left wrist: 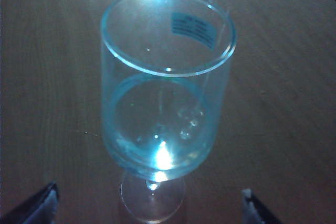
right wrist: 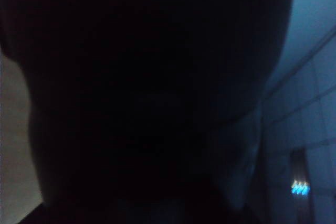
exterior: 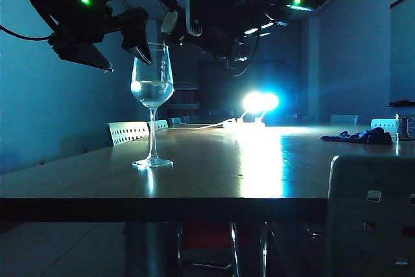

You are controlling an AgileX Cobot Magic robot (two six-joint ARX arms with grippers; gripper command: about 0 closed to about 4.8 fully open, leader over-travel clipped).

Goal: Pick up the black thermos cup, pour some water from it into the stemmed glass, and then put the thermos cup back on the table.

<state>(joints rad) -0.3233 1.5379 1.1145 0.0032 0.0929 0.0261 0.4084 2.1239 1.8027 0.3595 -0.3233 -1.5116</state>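
Exterior view, stemmed glass (exterior: 152, 105): seen upright on the glossy brown desk (exterior: 214, 173), left of the middle, its bowl partly filled with water.
Exterior view, left pincer (exterior: 126, 53): held in the air at the glass rim, on the left; its dark fingers are spread, one in front of the rim and one further left, nothing gripped.
Exterior view, right pincer (exterior: 214, 24): raised above the desk, just right of the glass top; a dark bulky mass with a pale round end near the glass is seen there, taken to be the black thermos cup (exterior: 178, 14), tilted toward the glass; the outline is too dark to trace.
Exterior view, background: a bright lamp (exterior: 259, 102) is seen far back on the desk, a dark cloth (exterior: 360, 137) to the right, white chairs (exterior: 128, 132) behind the left edge.
Left wrist view, stemmed glass (left wrist: 165, 87): seen from above with water and bubbles inside and a label on the far wall; both fingertips (left wrist: 39, 205) stand wide apart either side of the foot, released.
Right wrist view, black thermos cup (right wrist: 147, 103): the frame is almost filled by a dark rounded body pressed close to the camera; the fingers are hidden, so the grip is judged from the thermos being carried aloft.
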